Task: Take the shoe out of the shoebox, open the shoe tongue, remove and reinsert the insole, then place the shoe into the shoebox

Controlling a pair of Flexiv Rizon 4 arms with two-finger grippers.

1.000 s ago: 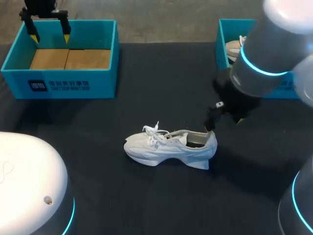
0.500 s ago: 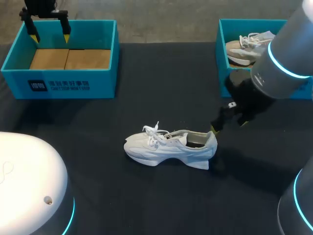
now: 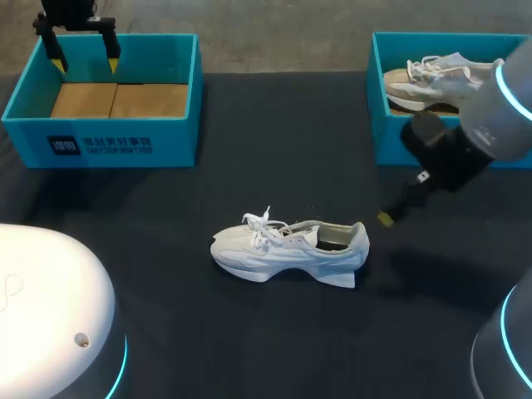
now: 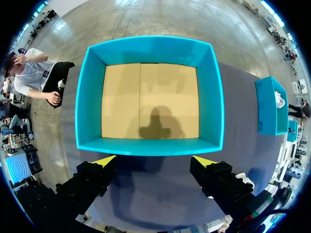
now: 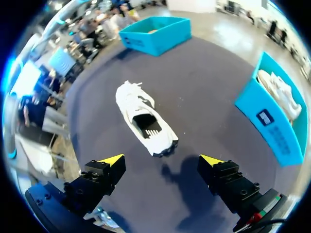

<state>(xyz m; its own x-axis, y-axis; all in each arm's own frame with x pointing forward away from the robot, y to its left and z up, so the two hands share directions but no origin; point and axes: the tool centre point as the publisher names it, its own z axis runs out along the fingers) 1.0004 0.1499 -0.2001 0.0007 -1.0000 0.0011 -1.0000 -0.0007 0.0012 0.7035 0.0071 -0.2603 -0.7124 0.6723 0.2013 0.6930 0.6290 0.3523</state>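
**A:** Right claw [image 5: 161, 160] status?
**B:** Released. Its fingers are wide apart with nothing between them. We have it hanging over the desk [image 3: 249, 332], just off the heel of the white shoe [image 3: 287, 249] and not touching it.
**A:** Where's the shoe?
**B:** Mid-desk, upright on its sole, outside both boxes. The toe points to our left side and the heel to our right. The laces lie loose near the toe end. The wrist view looks down into the dark opening, but we can't tell how the insole sits.
**A:** Left claw [image 4: 154, 160]?
**B:** Also released and holding nothing. It hangs over the rim of the left shoebox [image 4: 150, 145], which shows a cardboard floor.
**A:** Right shoebox [image 3: 378, 100]?
**B:** At the desk's far right, with a second pale shoe [image 3: 432, 79] inside.
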